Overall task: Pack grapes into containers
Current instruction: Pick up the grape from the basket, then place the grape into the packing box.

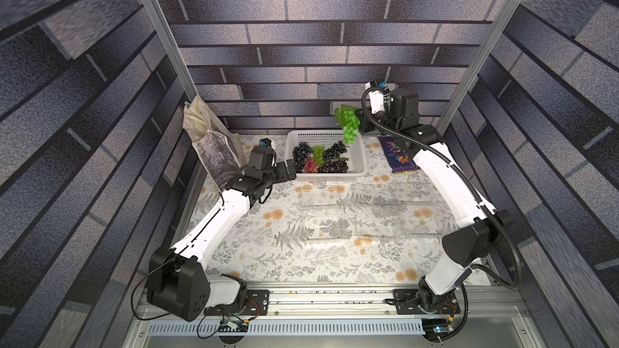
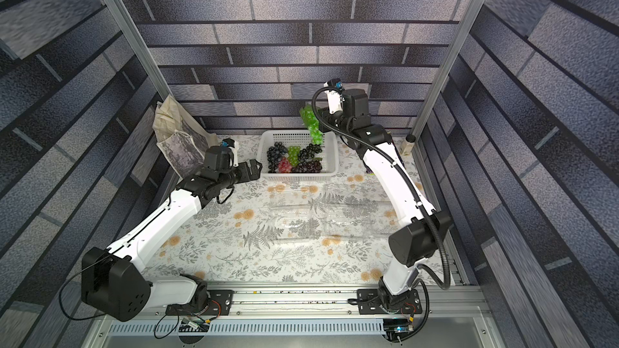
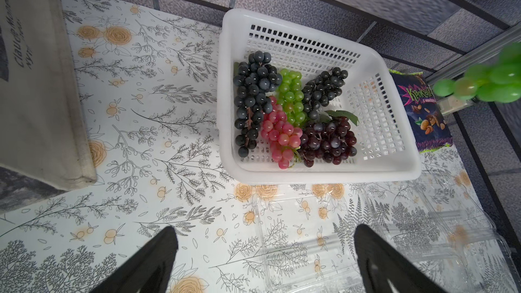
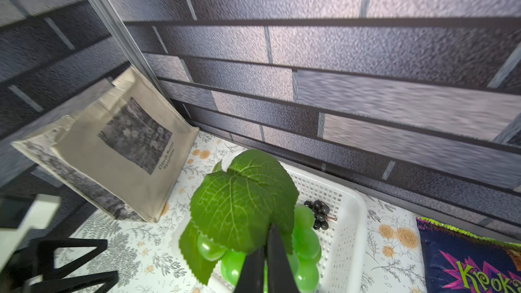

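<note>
- The bright green bunch of glossy grapes (image 1: 350,127) hung above the far right corner of the white perforated plastic basket (image 3: 324,176).
- The right hand (image 4: 267,252) pinched its leafy top.
- The clear plastic clamshell containers (image 1: 395,220) lay on the floral desk (image 1: 268,249), just before the basket.
- The left hand (image 1: 290,169) stood spread beside the basket.

Green, black, red, purple grapes (image 3: 293,108); white basket (image 3: 324,176); floral tablecloth (image 3: 169,136)
</note>
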You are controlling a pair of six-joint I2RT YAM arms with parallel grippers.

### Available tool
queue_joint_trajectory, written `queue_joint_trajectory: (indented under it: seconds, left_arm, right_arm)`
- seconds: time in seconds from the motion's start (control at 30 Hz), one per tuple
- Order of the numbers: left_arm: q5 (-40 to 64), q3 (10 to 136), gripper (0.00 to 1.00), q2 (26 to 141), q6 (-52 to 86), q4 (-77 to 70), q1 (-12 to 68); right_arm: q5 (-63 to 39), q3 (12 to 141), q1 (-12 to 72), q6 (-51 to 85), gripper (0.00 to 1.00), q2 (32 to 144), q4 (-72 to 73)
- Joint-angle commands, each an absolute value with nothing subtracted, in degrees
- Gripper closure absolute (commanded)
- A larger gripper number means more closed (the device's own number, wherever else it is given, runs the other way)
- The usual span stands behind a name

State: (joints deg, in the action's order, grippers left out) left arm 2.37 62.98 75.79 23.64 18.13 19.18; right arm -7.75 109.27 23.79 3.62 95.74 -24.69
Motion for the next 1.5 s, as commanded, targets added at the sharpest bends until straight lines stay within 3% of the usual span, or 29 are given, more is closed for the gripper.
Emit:
queue_joint_trajectory:
  seconds: [0.0, 0.63, 1.47]
  left_arm:
    - [0.6, 65.1, 0.00, 74.1, 24.2, 20.9, 19.8]
    - [-2.3, 61.8, 0.00, 63.8, 27.0, 28.3, 20.1]
    - [-3.4, 56.9, 0.00, 59.9, 27.2, 29.3, 20.1]
  right_arm:
    - [-11.3, 107.4, 24.5, 4.3, 1.00, 90.6, -24.8]
    - [-12.3, 74.9, 39.3, 5.4, 1.00, 68.4, -26.9]
    - [-10.1, 59.3, 45.3, 7.5, 1.00, 67.6, -25.7]
